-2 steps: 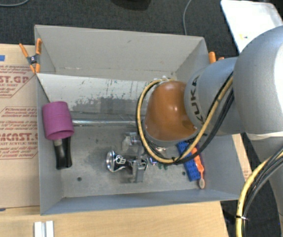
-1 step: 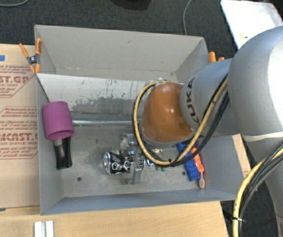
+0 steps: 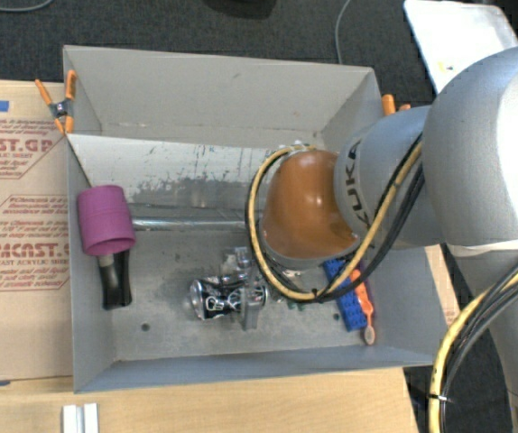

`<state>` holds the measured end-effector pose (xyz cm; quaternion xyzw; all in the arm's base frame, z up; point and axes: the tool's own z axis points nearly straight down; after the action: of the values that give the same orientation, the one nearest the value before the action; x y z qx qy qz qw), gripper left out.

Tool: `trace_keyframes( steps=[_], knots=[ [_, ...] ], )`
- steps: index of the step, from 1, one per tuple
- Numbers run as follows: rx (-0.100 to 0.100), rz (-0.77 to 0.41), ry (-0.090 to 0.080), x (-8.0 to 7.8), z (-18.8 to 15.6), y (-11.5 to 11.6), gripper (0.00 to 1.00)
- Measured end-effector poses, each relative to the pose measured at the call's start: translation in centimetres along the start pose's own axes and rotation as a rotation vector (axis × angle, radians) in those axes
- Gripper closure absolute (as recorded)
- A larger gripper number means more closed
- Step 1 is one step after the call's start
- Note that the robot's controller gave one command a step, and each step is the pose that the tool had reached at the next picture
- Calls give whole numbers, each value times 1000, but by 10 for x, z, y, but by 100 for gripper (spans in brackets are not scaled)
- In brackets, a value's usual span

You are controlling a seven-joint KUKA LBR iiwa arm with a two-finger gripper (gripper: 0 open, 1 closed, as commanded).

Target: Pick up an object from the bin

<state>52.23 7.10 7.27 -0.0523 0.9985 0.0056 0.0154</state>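
Hand (image 3: 245, 285) low in the bin (image 3: 205, 88) beside a crumpled black-and-silver thing (image 3: 212, 299), near middle; its grip state cannot be told. Nothing appears lifted yet.

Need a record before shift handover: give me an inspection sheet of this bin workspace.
Surface: grey metal bin, floor scuffed.
Job's things: pink cylinder with a black handle at the bin's left; crumpled black-and-silver thing at mid-front; blue and orange piece at front right, partly under the arm.
Clutter: a metal rod across the bin, and orange clamps at its edges.
Grippers: gripper low in the bin, right beside the crumpled black-and-silver thing; no hold visible.
Cables: yellow and black cables loop round the orange wrist cover.
Surroundings: dark mat behind the bin, with a thin cable lying on it.
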Motion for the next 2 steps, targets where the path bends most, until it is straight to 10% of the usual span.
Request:
trace_keyframes(
  steps=[2],
  knots=[
    [1,-15,12,1,-54,5,100]
  ],
)
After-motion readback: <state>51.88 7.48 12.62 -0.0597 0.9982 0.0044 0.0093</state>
